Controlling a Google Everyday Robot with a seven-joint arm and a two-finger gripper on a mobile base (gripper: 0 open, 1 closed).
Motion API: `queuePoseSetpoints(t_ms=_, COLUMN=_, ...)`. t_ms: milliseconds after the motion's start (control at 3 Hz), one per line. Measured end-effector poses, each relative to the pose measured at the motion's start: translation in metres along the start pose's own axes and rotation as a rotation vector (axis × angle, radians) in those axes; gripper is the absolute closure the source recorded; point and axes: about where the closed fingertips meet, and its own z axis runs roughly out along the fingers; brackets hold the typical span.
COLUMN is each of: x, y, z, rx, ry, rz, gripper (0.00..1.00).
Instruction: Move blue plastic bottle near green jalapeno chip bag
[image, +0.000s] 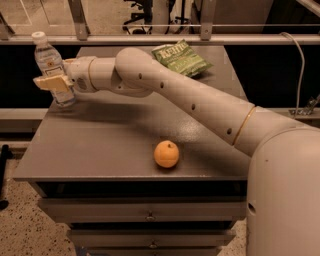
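Note:
The blue plastic bottle (49, 60), clear with a white cap and a white label, stands upright at the far left edge of the grey table (110, 145). My gripper (54, 83) is at the bottle's lower half, partly in front of it, with the arm reaching in from the right. The green jalapeno chip bag (180, 59) lies flat at the far middle-right of the table, well to the right of the bottle.
An orange (166, 153) sits near the table's front edge, right of centre. The table has drawers (145, 216) below. A metal rail (150, 39) runs behind the table. A cable (299, 60) hangs at the right.

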Motion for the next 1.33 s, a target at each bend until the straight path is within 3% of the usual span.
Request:
queuePoseSetpoints(t_ms=333, x=-0.008, y=-0.018, z=-0.027, rx=0.064, ry=0.008, rz=-0.025, gripper=0.86)
queuePoseSetpoints(t_ms=667, x=-0.026, y=-0.046, z=-0.078, rx=0.156, ry=0.064, rz=-0.086, gripper=1.0)
queuePoseSetpoints(t_ms=1000, x=-0.026, y=-0.046, z=-0.078, rx=0.156, ry=0.064, rz=-0.086, gripper=1.0)
queuePoseSetpoints(t_ms=1333, x=-0.025, y=-0.055, z=-0.092, rx=0.202, ry=0.078, rz=-0.081, gripper=1.0)
